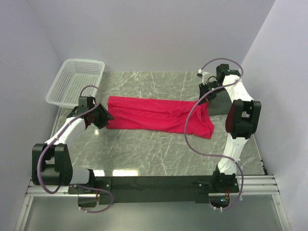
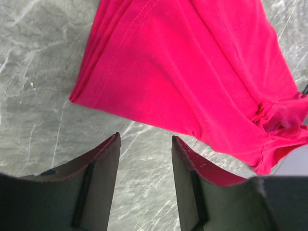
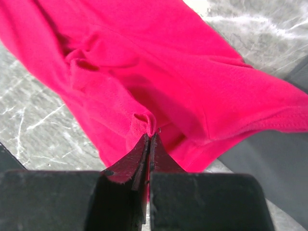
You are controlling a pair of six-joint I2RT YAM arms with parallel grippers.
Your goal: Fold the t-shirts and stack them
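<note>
A crimson-red t-shirt (image 1: pixel 159 114) lies folded into a long band across the middle of the marble table. My left gripper (image 1: pixel 102 116) sits just off its left end, open, with only bare table between the fingers; in the left wrist view the t-shirt (image 2: pixel 192 72) lies just beyond my left gripper (image 2: pixel 146 139). At the shirt's right end my right gripper (image 1: pixel 207 96) is shut on a pinch of the fabric. In the right wrist view the t-shirt (image 3: pixel 159 77) bunches at the tips of my right gripper (image 3: pixel 150 137).
A white mesh basket (image 1: pixel 77 82) stands at the back left corner, against the left wall. A dark grey folded t-shirt sits beside the red shirt's right end, under the right arm. Walls close in on three sides.
</note>
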